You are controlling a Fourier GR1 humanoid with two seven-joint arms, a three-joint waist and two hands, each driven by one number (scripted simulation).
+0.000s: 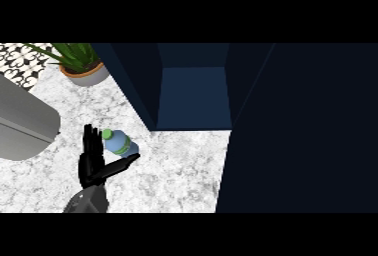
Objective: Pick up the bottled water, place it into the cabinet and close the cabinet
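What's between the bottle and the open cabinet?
Head view: only bare marble counter lies between the bottle, beside the left hand, and the cabinet.

We see a white counter (170,170) with grey marbling. The bottle (120,143) is pale blue with a green cap and green band. Our left hand (94,160) is black. The cabinet (196,95) is dark navy. The plant (70,54) is green in a grey pot (86,76).
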